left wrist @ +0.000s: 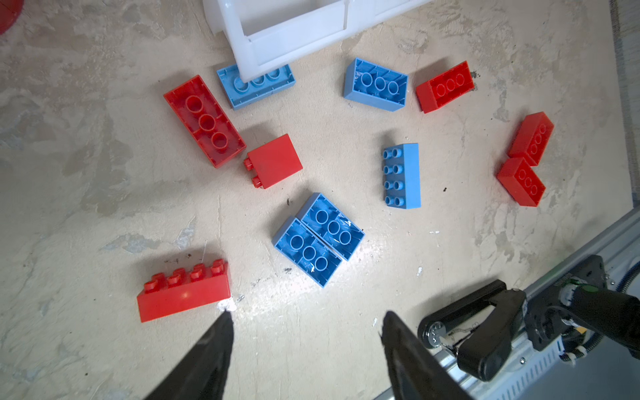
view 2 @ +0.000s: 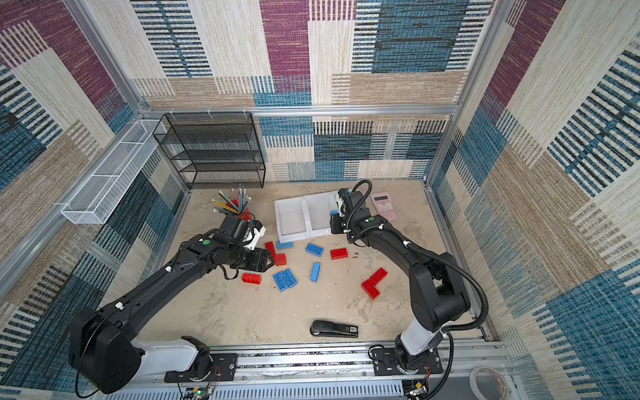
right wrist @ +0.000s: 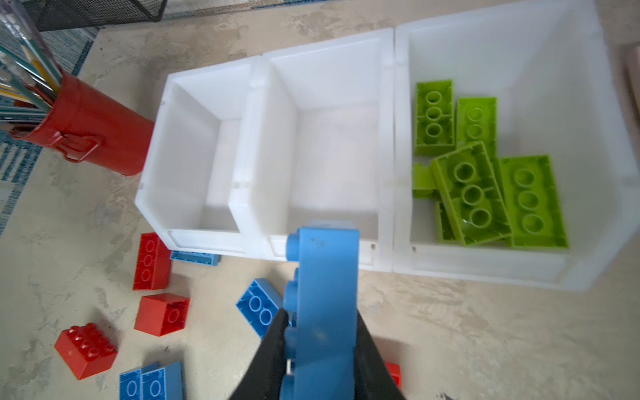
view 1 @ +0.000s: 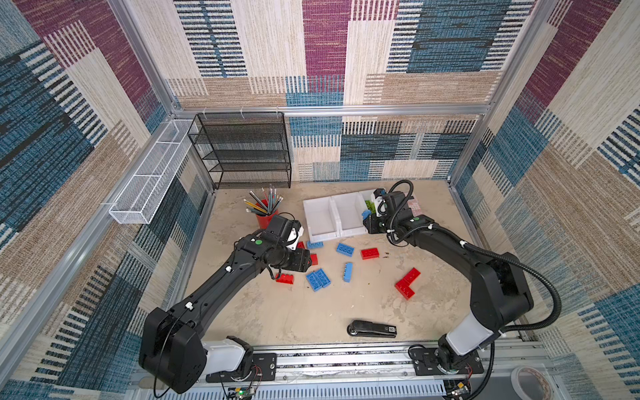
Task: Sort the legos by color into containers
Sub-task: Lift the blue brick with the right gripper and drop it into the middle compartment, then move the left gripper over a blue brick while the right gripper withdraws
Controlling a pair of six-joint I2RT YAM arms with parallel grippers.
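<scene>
1. The left end effector [left wrist: 304, 318] hangs released above the surface [left wrist: 104, 173], with a red lego [left wrist: 183, 294] just beside one fingertip.
2. Loose legos [left wrist: 318, 239], red and blue, lie ahead of it.
3. The right end effector [right wrist: 321, 313] is clenched on a blue lego [right wrist: 327, 263], and the containers [right wrist: 388, 138] sit just ahead.
4. Green legos [right wrist: 485, 180] lie in the end container.

Red and blue legos [view 1: 344, 249] loose on the tabletop [view 1: 277, 311], just before the white containers [view 1: 322, 218].
</scene>
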